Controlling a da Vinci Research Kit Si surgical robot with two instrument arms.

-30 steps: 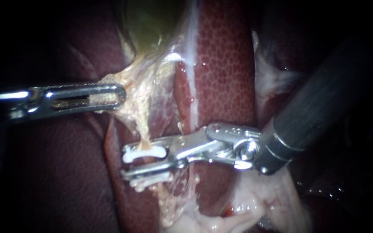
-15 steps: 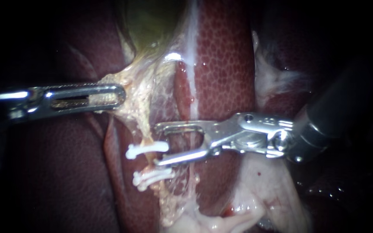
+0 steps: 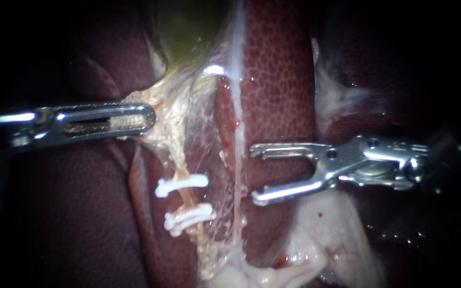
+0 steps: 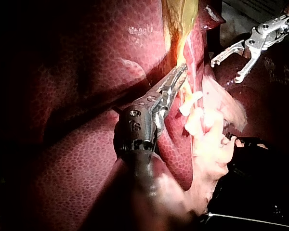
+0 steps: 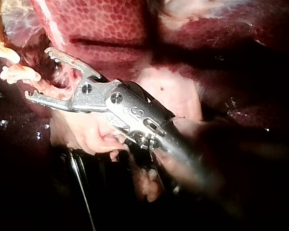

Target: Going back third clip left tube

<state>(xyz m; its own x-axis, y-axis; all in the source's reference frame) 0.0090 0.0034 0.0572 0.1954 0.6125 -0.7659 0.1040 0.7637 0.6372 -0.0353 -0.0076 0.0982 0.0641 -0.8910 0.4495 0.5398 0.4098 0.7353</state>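
Note:
A thin yellowish left tube (image 3: 180, 165) runs down from the gallbladder (image 3: 188, 26). It carries one white clip (image 3: 181, 185) and, just below, a pair of white clips (image 3: 188, 217) close together. My right instrument (image 3: 255, 176) stands to the right of the tube, apart from it, with its jaws open and empty. It also shows in its own wrist view (image 5: 38, 73), with the clips (image 5: 17, 73) ahead of the jaws. My left instrument (image 3: 144, 118) is shut on pale tissue beside the tube's upper part and holds it out to the left; the left wrist view shows it too (image 4: 177, 77).
Dark red liver (image 3: 278, 80) lies behind and to both sides of the tube. A thin membrane (image 3: 209, 133) spans between the tube and a white strand (image 3: 237, 64). Pale fatty tissue (image 3: 326, 234) lies below the right instrument.
My right instrument's jaws opened off the upper clip, which stays on the tube, and drew back to the right. The left instrument has not moved.

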